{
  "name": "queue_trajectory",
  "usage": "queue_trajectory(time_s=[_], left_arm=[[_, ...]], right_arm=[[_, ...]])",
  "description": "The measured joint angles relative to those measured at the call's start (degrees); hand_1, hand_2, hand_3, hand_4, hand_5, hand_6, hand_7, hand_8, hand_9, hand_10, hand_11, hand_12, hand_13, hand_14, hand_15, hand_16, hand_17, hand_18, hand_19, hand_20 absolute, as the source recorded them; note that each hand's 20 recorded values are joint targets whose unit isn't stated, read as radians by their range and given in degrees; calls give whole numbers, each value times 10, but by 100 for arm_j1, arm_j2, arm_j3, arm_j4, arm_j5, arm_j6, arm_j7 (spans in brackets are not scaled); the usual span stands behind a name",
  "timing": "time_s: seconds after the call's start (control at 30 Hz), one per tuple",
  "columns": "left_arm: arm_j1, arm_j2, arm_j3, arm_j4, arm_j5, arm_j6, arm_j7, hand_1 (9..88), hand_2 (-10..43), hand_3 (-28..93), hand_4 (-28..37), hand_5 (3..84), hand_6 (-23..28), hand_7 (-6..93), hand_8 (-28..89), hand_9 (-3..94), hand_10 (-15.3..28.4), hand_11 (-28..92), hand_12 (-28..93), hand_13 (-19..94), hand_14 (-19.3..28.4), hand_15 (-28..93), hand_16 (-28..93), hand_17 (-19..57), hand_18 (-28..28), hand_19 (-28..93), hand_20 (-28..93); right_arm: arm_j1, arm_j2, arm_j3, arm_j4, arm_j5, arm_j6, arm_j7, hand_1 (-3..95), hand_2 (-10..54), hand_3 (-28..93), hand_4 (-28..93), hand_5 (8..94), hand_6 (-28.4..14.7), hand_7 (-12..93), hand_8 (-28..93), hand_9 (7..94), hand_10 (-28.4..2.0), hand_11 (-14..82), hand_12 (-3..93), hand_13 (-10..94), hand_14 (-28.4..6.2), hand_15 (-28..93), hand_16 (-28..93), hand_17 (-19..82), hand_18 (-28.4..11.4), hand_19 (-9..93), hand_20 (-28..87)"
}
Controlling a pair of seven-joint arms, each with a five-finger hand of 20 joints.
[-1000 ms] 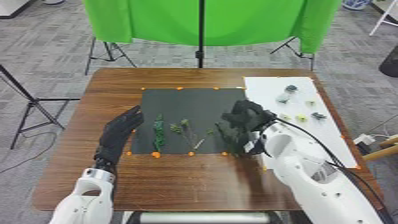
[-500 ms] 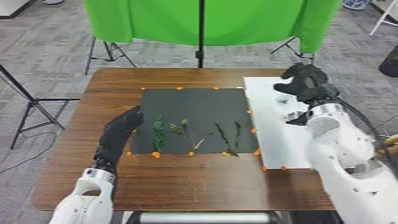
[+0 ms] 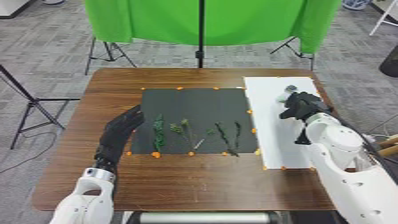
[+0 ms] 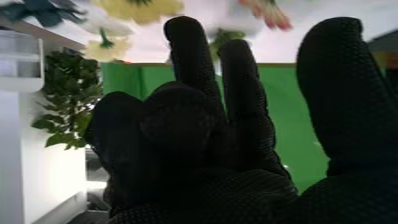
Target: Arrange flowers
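Note:
In the head view my right hand (image 3: 305, 105) is over the right part of the white sheet (image 3: 274, 130), covering part of it. Just beyond its fingers lies a bluish-white flower head (image 3: 290, 89). On the dark mat (image 3: 200, 102) are a leafy green stem (image 3: 159, 132), a branching stem (image 3: 186, 131) and two thin dark stems (image 3: 226, 138). My left hand (image 3: 129, 119) has straight fingers beside the mat's left edge. In the right wrist view my right hand (image 4: 249, 117) stands open with relaxed fingers, near a yellow flower (image 4: 140, 11), a pale one (image 4: 105, 49) and a blue-grey one (image 4: 49, 11).
Orange markers (image 3: 155, 155) line the mat and sheet edges on the brown table (image 3: 204, 185). A green cloth (image 3: 209, 22) hangs on a stand behind the table. A green leafy plant (image 4: 64, 95) shows in the right wrist view.
My right hand went from the mat's right side to the far end of the white sheet, then came back somewhat nearer. Two dark stems on the mat are uncovered. My left hand stayed still.

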Motion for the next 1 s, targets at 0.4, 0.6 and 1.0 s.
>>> queue_trajectory(time_s=[0.4,0.6,1.0], left_arm=[[42,0,-5,-37,-27,328,274,218,-69,675,-199,432,26,77,-52,427,109,100,156,332,146,93,45,33,111,10,177],[177,-33,-149,-86,-80,469,351,219,-69,675,-200,433,25,78,-52,427,109,101,154,333,146,93,44,33,112,10,178],[491,-42,-540,-183,-230,665,416,188,-42,667,-222,436,27,76,-54,428,110,98,150,323,138,87,35,38,102,9,172]], right_arm=[[-273,-95,-219,573,-18,1979,-304,661,-95,479,-158,820,9,193,122,937,-80,172,379,931,-12,668,342,698,-114,932,665],[-259,12,-341,600,-111,2307,-519,660,-95,485,-162,826,21,207,111,936,-89,168,398,929,-7,679,348,705,-110,932,680],[838,811,-1391,-353,948,1634,-661,654,-95,499,-166,824,19,213,112,937,-88,155,394,926,-4,680,350,701,-107,932,685]])
